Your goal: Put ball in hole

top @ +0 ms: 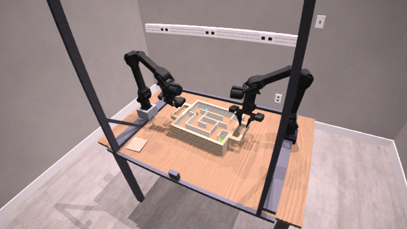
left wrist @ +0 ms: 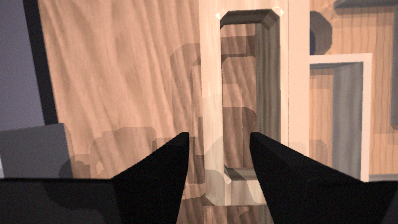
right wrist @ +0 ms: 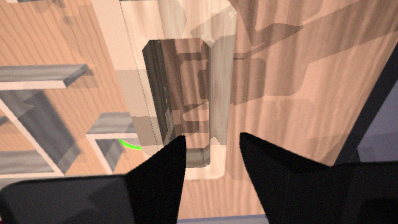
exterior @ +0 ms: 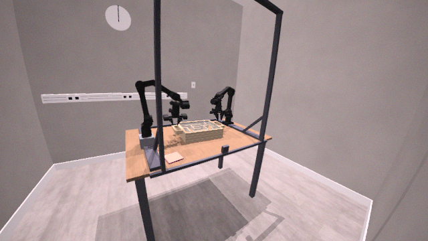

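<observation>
The wooden maze board [top: 205, 125] lies flat on the table. The teal ball rests in a far lane of the maze. The hole with the green bottom [top: 221, 137] is at the board's near right corner, and its green rim shows in the right wrist view [right wrist: 130, 145]. My left gripper [top: 175, 102] hovers over the board's left handle [left wrist: 245, 95], with its fingers apart and empty on either side of the handle's outer bar. My right gripper [top: 244, 122] hovers over the right handle [right wrist: 185, 100], with its fingers apart and empty.
A dark plain hole [left wrist: 320, 32] sits just inside the board near the left handle. A tan card [top: 137, 144] lies at the table's left front. A small grey block [top: 173, 174] sits on the front edge. Dark frame posts [top: 86, 79] stand at the table's corners.
</observation>
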`<state>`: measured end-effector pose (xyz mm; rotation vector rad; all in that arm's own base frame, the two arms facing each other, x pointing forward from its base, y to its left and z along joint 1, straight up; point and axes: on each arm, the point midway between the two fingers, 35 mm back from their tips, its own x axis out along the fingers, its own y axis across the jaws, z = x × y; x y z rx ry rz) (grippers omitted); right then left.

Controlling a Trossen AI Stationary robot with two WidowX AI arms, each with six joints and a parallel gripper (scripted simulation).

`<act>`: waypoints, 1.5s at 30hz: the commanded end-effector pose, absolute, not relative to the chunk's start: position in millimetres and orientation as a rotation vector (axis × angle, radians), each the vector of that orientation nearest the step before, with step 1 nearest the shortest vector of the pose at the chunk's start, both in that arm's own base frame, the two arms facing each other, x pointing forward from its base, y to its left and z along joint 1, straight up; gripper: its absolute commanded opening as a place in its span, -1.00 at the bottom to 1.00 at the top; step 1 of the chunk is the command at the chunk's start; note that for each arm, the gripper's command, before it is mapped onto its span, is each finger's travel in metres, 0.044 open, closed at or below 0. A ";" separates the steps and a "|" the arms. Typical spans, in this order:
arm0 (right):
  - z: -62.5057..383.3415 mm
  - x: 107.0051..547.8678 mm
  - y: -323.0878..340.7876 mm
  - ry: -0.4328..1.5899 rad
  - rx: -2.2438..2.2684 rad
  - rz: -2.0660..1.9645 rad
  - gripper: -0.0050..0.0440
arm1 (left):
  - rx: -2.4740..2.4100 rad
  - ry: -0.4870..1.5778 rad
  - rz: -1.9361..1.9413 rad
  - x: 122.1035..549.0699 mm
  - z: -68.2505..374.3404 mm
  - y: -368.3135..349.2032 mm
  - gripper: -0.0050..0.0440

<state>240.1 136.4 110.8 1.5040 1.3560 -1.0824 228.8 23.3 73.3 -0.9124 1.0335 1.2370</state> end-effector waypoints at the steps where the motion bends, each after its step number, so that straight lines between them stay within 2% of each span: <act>1: 114.1 230.0 139.9 1.378 1.507 -1.095 -0.10 | -0.949 0.979 1.263 226.8 76.4 23.7 -0.10; 37: 108.4 233.4 139.6 1.379 1.495 -1.105 -0.10 | -0.932 1.025 1.259 227.7 24.1 38.1 -0.10; 45: 102.6 233.6 141.5 1.377 1.494 -1.105 -0.10 | -0.934 1.018 1.254 230.0 25.5 38.2 -0.10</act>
